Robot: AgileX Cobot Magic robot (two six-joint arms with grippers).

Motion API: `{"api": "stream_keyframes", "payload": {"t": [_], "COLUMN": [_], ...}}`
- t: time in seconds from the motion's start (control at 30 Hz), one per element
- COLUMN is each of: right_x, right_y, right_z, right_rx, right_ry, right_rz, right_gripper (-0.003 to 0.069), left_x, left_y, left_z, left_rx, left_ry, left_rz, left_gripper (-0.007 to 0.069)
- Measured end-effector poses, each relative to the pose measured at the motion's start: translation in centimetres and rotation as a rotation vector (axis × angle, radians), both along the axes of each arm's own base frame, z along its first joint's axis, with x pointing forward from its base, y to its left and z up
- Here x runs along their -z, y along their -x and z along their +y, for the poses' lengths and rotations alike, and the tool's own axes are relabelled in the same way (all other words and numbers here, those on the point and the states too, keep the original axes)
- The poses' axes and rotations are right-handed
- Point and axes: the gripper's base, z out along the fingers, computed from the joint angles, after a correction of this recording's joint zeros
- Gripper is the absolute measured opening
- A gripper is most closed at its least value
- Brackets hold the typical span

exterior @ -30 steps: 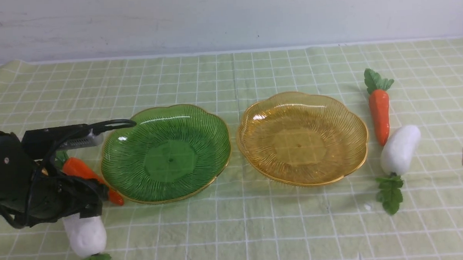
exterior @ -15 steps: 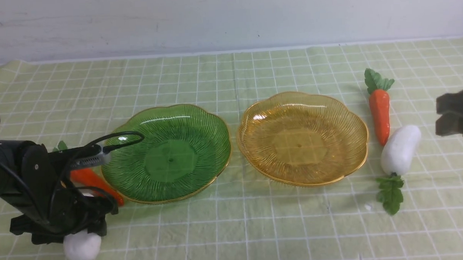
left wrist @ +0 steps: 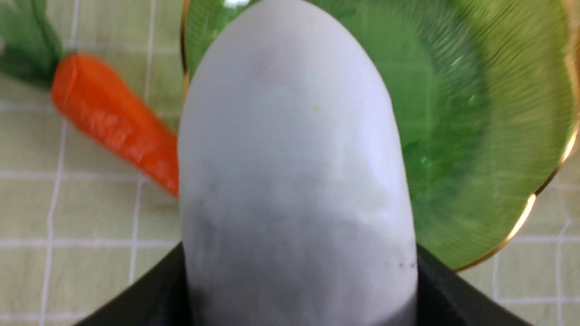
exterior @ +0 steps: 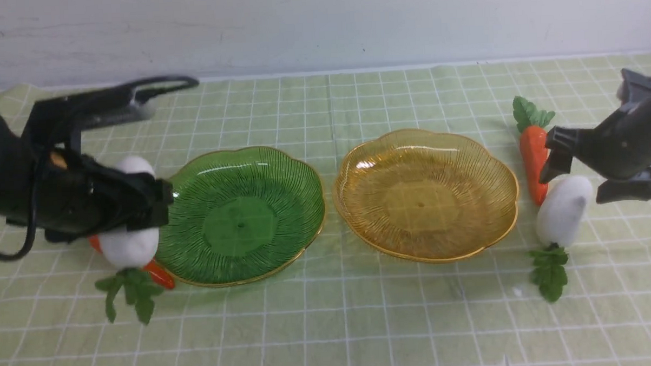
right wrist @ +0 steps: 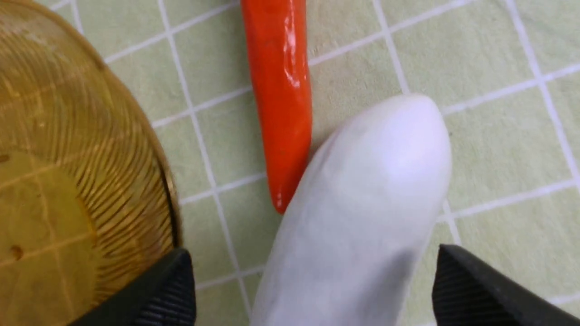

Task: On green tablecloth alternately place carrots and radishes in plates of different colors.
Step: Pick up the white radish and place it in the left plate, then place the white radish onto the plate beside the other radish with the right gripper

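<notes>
Near the bench's (exterior: 330, 323) left edge the left pincer (exterior: 145, 211) pinches one radish (left wrist: 294, 172) at its thick middle beside the green plate (exterior: 260, 169), the right pincer (right wrist: 312, 276) spread astride the other radish (exterior: 562, 212) near the right edge (smooth, stiff, likely light, slip-prone).

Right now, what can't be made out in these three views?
Left carrot: front view, mostly behind the held radish and left claw.
Left claw's fingertips: left wrist view, covered by that radish.
Right radish: right wrist view, leaf end cut off by the frame edge.
Right claw: front view, contact with the right radish unclear.
</notes>
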Motion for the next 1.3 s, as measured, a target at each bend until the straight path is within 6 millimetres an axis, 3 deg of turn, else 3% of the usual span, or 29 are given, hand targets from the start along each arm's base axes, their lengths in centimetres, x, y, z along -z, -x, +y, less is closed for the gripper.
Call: {"api": "stream_keyframes", "payload": {"t": [0.13,0.23,0.3,0.37,0.43,0.53,0.6,0.7,0.73,0.77,0.8,0.83,0.87,0.9,0.97,1.03,1.07,1.17,1.3], "right_x": [2.1,3.4,3.2,2.2,1.7,-2.7,-6.0,-8.0,-8.7,-8.8,-9.2,-9.2,-9.2,-9.0,-8.9,-8.0,-6.8,-5.2,-2.5], "right_y": [-0.8,-0.8,-0.7,-0.2,0.0,1.0,1.7,2.1,2.3,2.2,2.2,2.1,1.6,1.4,0.7,-0.6,-1.3,-2.7,-4.3], "right_z": [0.0,0.0,-0.1,-0.2,-0.2,0.9,3.6,6.8,9.9,10.0,13.0,13.6,16.1,16.5,19.0,22.4,24.1,26.7,28.7], "right_rx": [-0.004,-0.017,-0.041,-0.067,-0.078,-0.136,-0.2,-0.293,-0.372,-0.373,-0.447,-0.456,-0.505,-0.505,-0.553,-0.6,-0.622,-0.658,-0.657], "right_ry": [-0.003,-0.003,0.015,0.042,0.046,0.053,0.009,-0.045,-0.111,-0.118,-0.177,-0.194,-0.244,-0.257,-0.295,-0.341,-0.361,-0.412,-0.473], "right_rz": [0.052,0.096,0.111,0.128,0.132,0.035,-0.086,-0.184,-0.227,-0.232,-0.257,-0.259,-0.274,-0.268,-0.286,-0.286,-0.271,-0.248,-0.199], "right_gripper": [0.0602,0.0461,0.0467,0.047,0.047,0.047,0.047,0.047,0.047,0.047,0.047,0.047,0.047,0.047,0.047,0.047,0.047,0.047,0.0472], "left_x": [0.3,1.5,2.4,3.8,4.4,6.3,6.9,7.1,7.0,7.0,6.6,6.5,5.7,5.5,4.2,2.4,1.5,-0.1,-0.9], "left_y": [-3.2,-6.1,-7.4,-9.2,-9.7,-10.6,-10.9,-10.9,-10.9,-10.8,-10.7,-10.8,-10.6,-10.6,-10.3,-9.5,-9.1,-7.8,-5.8], "left_z": [-0.6,-0.9,-1.1,-1.4,-1.4,-1.6,-1.6,-1.6,-1.6,-1.6,-1.5,-1.5,-1.4,-1.4,-1.1,-0.4,0.2,2.5,6.0], "left_rx": [0.014,0.021,0.022,0.023,0.023,0.024,0.024,0.024,0.026,0.026,0.034,0.035,0.045,0.046,0.057,0.055,0.044,-0.045,-0.173], "left_ry": [-0.001,-0.007,-0.01,-0.012,-0.014,-0.019,-0.02,-0.023,-0.025,-0.026,-0.041,-0.042,-0.06,-0.063,-0.104,-0.168,-0.204,-0.244,-0.166], "left_rz": [0.004,0.024,0.041,0.073,0.091,0.142,0.158,0.168,0.174,0.177,0.189,0.19,0.211,0.211,0.23,0.258,0.264,0.309,0.347], "left_gripper": [0.0465,0.0465,0.0465,0.0465,0.0465,0.0469,0.0516,0.0589,0.0636,0.0636,0.0671,0.0673,0.0671,0.0668,0.0608,0.0423,0.0293,0.0066,0.0013]}}
